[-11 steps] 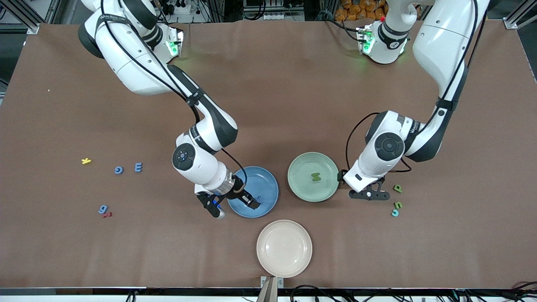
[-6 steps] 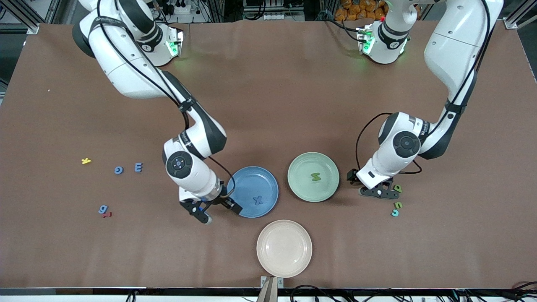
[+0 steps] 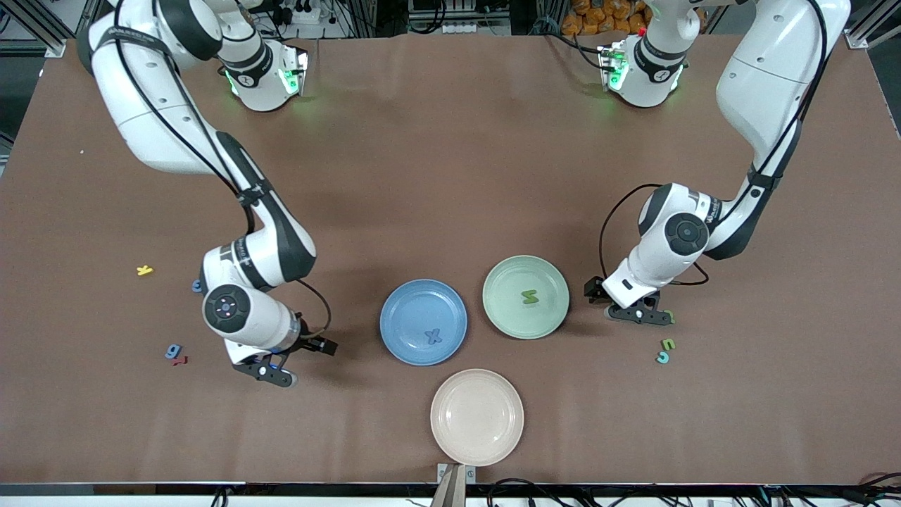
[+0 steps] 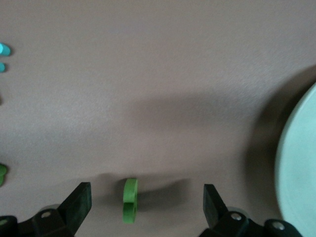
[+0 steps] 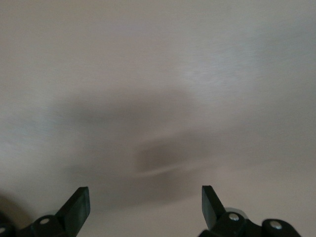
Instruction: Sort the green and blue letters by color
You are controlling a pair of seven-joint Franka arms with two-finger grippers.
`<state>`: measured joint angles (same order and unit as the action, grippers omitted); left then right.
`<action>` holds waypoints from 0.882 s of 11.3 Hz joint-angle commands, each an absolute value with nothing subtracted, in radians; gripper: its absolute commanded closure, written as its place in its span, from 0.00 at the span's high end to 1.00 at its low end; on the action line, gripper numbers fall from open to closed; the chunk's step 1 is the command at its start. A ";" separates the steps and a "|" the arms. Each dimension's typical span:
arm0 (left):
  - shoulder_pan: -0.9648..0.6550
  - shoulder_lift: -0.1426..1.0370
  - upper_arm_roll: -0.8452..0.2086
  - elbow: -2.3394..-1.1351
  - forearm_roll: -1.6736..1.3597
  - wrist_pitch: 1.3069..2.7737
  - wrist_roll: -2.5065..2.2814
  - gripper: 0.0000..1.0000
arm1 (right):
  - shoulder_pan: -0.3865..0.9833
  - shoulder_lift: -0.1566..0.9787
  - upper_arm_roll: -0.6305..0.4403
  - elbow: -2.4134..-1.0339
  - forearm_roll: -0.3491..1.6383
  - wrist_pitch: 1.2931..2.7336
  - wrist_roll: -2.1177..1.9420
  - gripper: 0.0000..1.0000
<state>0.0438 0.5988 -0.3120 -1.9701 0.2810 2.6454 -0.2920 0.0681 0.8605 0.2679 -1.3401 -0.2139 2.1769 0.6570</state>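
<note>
The left gripper [image 4: 145, 210] has its fingers [image 4: 79, 200] spread wide, low over the tabletop [image 3: 450, 176], straddling a green letter [image 4: 130, 200] that stands on its edge between them, touching neither. In the front view this gripper [image 3: 637, 315] sits beside the green plate [image 3: 556, 310], toward the left arm's end of the tabletop. Its wrist is bent downward, the forearm rising steeply to an elbow high above that end of the tabletop.

The right gripper [image 5: 145, 207] also has its fingers [image 5: 78, 202] spread apart, with only bare tabletop between them. In the front view it [image 3: 271, 372] hangs low over the tabletop between the blue plate [image 3: 401, 348] and a blue letter g [image 3: 172, 351] that touches a red letter [image 3: 181, 361]. Its wrist points down, with the forearm slanting up toward its base.

A blue letter x [image 3: 434, 336] lies in the blue plate, and a green letter [image 3: 529, 297] lies in the green plate. Another green letter [image 3: 668, 344] and a turquoise letter [image 3: 662, 358] lie just beside each other, nearer the front camera than the left gripper. A blue letter [image 3: 197, 286] peeks out beside the right arm, and a yellow letter [image 3: 144, 270] lies farther toward that end. A cream plate [image 3: 450, 443] sits nearest the front camera.
</note>
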 commanded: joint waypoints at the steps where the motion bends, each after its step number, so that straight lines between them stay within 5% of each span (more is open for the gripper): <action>1: 0.077 0.563 -0.327 -2.022 0.313 2.671 -0.276 0.77 | -0.030 0.665 0.282 -1.654 -0.235 2.287 0.487 1.00; 4: 0.075 0.569 -0.327 -2.017 0.313 2.671 -0.282 0.09 | -0.123 0.591 0.282 -1.817 -0.235 2.350 0.268 1.00; 5: 0.075 0.569 -0.327 -2.017 0.313 2.671 -0.290 0.00 | -0.141 0.580 0.281 -1.856 -0.235 2.374 0.218 1.00; 10: 0.071 0.562 -0.330 -1.978 0.295 2.646 -0.314 0.00 | -0.236 0.488 0.279 -2.064 -0.242 2.496 0.029 1.00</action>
<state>0.0600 0.5938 -0.3149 -1.9889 0.2909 2.6628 -0.2910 -0.1984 0.5911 0.2660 -1.9366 -0.2197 2.4727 0.0781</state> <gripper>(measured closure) 0.894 0.000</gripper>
